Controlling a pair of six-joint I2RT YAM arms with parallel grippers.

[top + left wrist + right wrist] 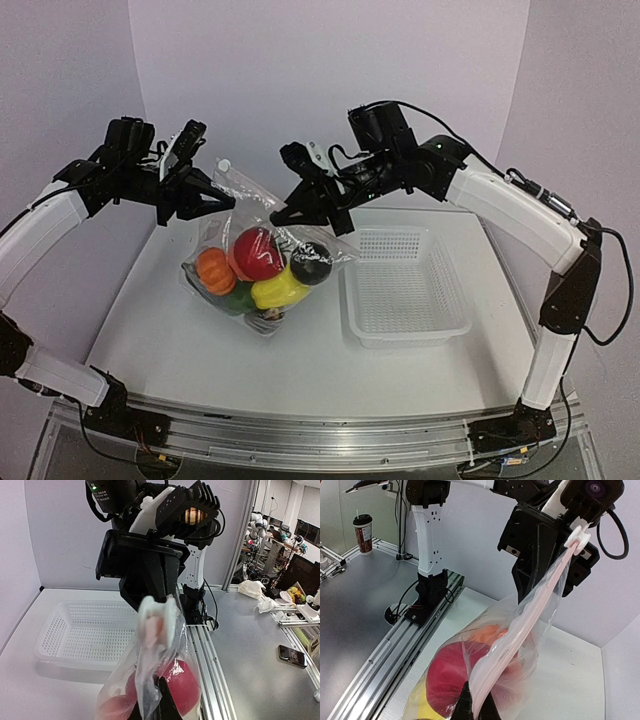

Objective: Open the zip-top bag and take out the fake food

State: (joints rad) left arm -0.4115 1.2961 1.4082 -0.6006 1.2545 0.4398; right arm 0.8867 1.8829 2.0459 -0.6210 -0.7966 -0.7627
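Observation:
The clear zip-top bag (247,205) hangs over the table between my two grippers, its bottom hanging above the surface. Inside it lies the fake food: a red piece (258,252), an orange one (214,270), a yellow one (279,290), a black one (312,264) and a green one (238,298). My left gripper (224,204) is shut on the bag's top left, beside the white zip slider (224,165). In the left wrist view the left gripper (161,702) pinches thin plastic (145,690). The right gripper (283,215) is shut on the pink zip strip (530,630), its tips (475,707) low in its wrist view.
A white mesh basket (405,336) stands on the table right of the bag, also seen as a basket (75,625) in the left wrist view. The aluminium rail (395,645) runs along the table's near edge. A paper cup (364,527) stands on a bench beyond.

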